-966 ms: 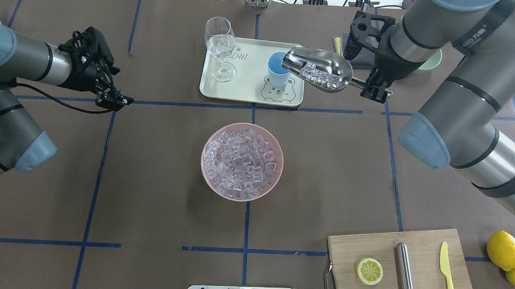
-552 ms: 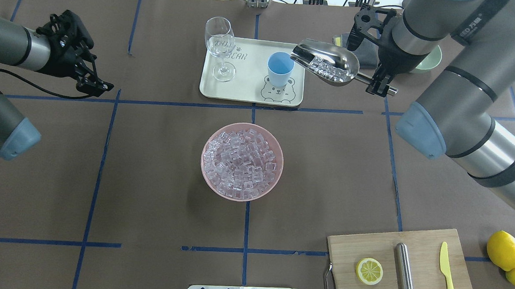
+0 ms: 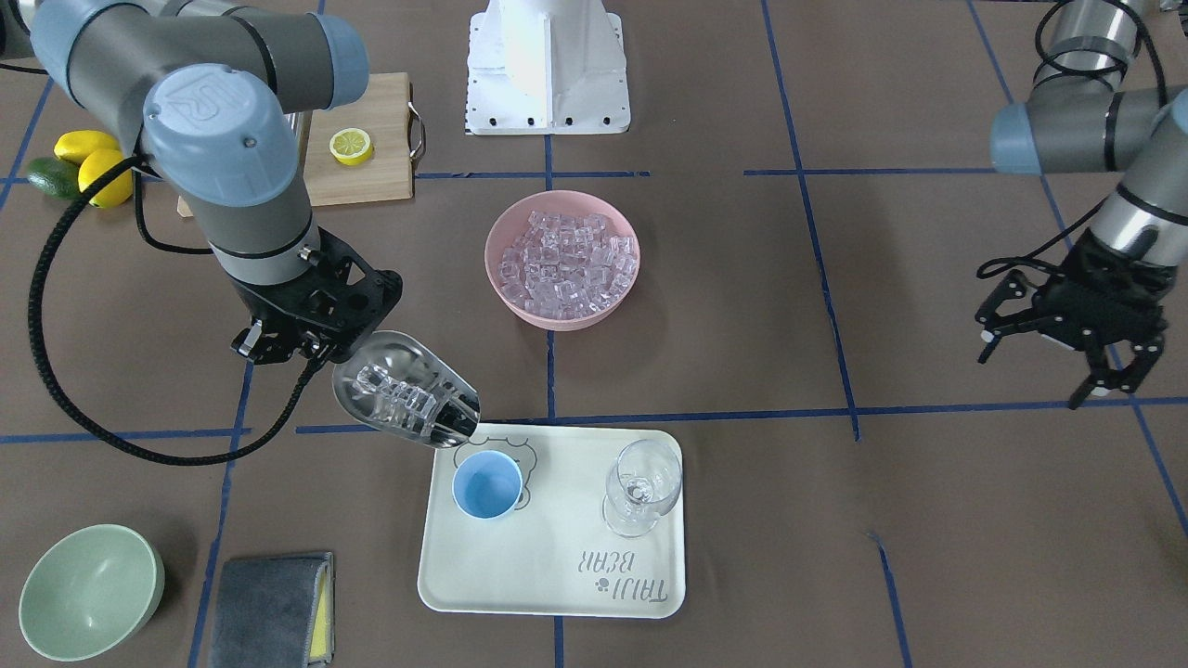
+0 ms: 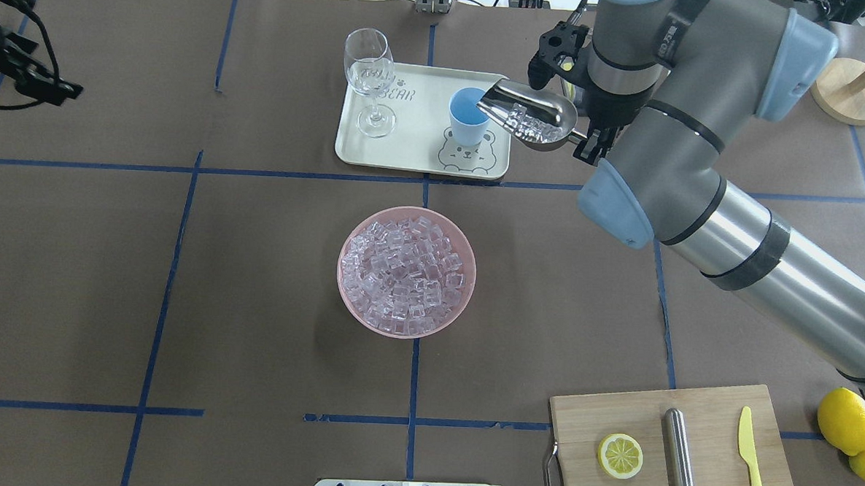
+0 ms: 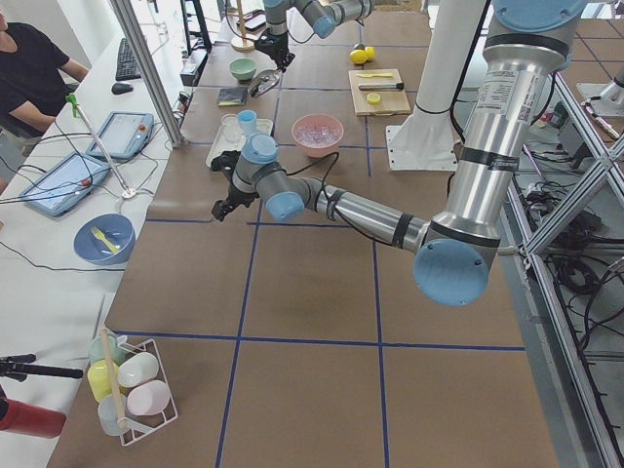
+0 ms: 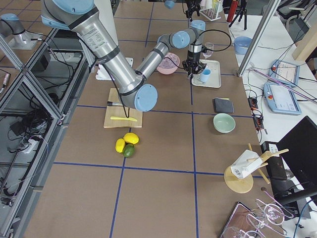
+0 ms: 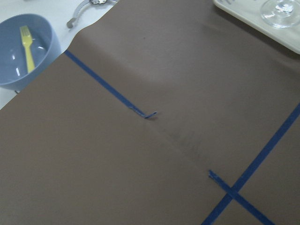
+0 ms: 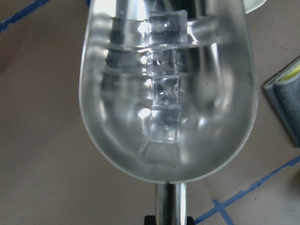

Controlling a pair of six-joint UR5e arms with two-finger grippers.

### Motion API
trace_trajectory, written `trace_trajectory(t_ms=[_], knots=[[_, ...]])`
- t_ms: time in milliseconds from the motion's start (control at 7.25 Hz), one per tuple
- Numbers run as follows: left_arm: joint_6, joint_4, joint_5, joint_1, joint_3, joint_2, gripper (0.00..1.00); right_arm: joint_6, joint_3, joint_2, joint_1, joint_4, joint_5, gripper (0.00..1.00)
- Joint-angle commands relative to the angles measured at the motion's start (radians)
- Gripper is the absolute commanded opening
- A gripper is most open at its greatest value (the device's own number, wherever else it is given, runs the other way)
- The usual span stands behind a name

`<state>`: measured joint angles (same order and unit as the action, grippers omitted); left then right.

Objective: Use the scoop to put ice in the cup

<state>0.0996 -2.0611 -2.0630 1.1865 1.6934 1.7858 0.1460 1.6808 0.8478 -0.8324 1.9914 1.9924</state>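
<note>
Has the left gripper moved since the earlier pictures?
Yes. In the overhead view the left gripper has drawn left and up, farther from the tray.

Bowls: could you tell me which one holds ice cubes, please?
The pink bowl at mid-table, heaped with ice; the pale green bowl is empty and the blue bowl holds a yellow fork.

We take this for a robotics lab: two industrial robot arms (image 4: 698, 181) work at a bench (image 4: 255, 301) papered in brown and marked with a blue tape grid (image 4: 413, 388). Aluminium framing (image 5: 145, 68) and tangled cables (image 5: 585, 278) run alongside. An operator (image 5: 29, 58) sits by tablets (image 5: 119, 135) at a side table (image 5: 58, 253).
</note>
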Motion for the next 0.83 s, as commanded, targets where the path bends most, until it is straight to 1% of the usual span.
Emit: trace_trajectory(t_ms=[0, 138, 276, 414, 690], knots=[[0.0, 0.218, 0.0, 0.096, 0.08, 0.0, 1.0, -0.068, -0.047, -0.022, 0.024, 0.021, -0.01, 0.0], [0.0, 0.22, 0.0, 0.102, 0.069, -0.008, 1.0, -0.069, -0.067, -0.071, 0.024, 0.094, -0.009, 0.0], [-0.001, 0.217, 0.0, 0.116, 0.071, -0.049, 1.0, -0.092, -0.113, -0.144, 0.024, 0.172, -0.009, 0.0], [-0.003, 0.216, 0.0, 0.116, 0.068, -0.054, 1.0, -0.094, -0.153, -0.195, 0.024, 0.226, -0.009, 0.0], [-0.005, 0.213, 0.0, 0.116, 0.074, -0.063, 1.0, -0.104, -0.167, -0.207, 0.024, 0.271, -0.004, 0.0]])
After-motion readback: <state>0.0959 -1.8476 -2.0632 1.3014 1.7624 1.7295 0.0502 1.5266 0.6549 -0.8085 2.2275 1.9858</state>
